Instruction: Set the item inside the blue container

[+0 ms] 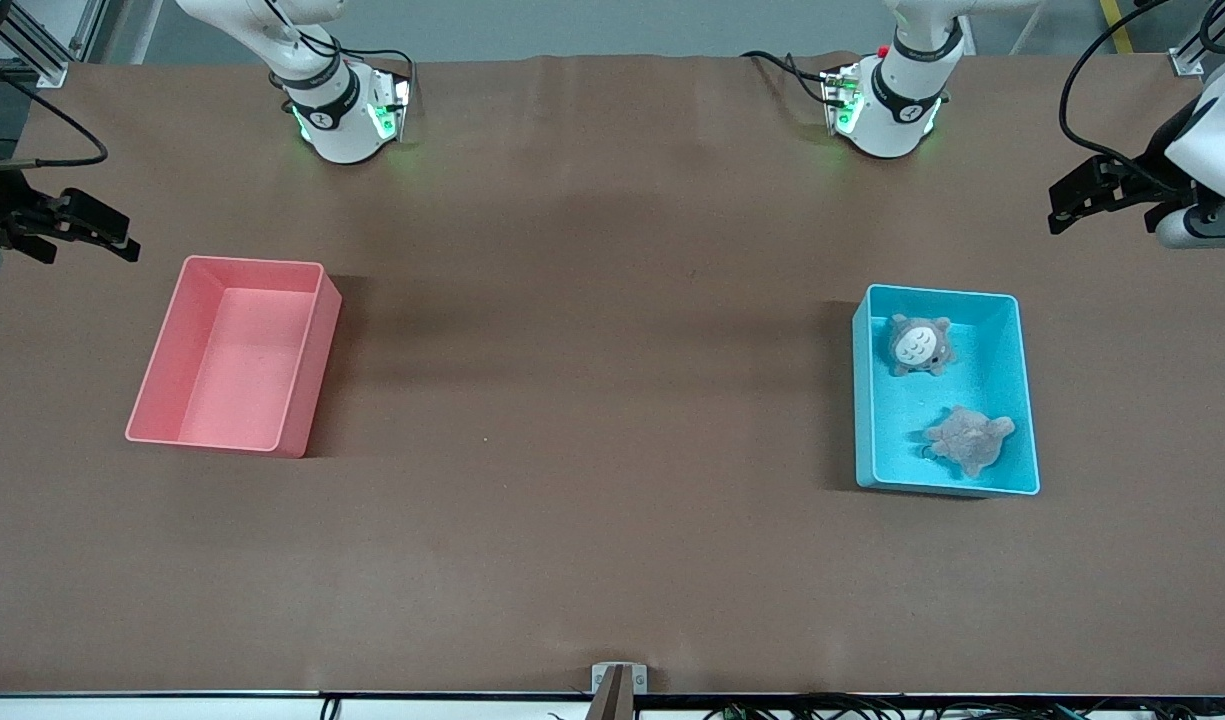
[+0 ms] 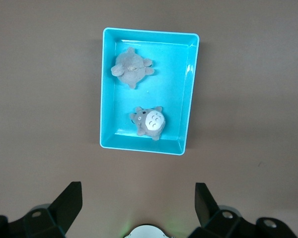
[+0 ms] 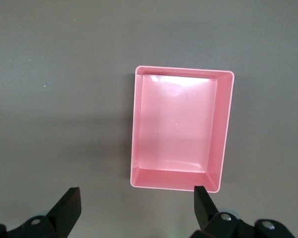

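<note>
Two plush toys, owl plush point(image 1: 918, 345) and turtle plush point(image 1: 968, 438), lie in the blue container point(image 1: 1022, 400) at nine o'clock on my desk point(image 1: 592, 400). Left hand point(image 2: 138, 208) and right hand point(image 3: 134, 210) hover spread, waiting; pink bin point(image 1: 312, 370) sits bare at three, so I judge the sorting done.

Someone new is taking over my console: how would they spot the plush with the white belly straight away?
Find the blue container toward the left arm's end of the table; it holds two grey plush toys. The white-bellied plush is the one farther from the front camera. Its neighbour, the flat grey plush, is plain grey all over.
</note>
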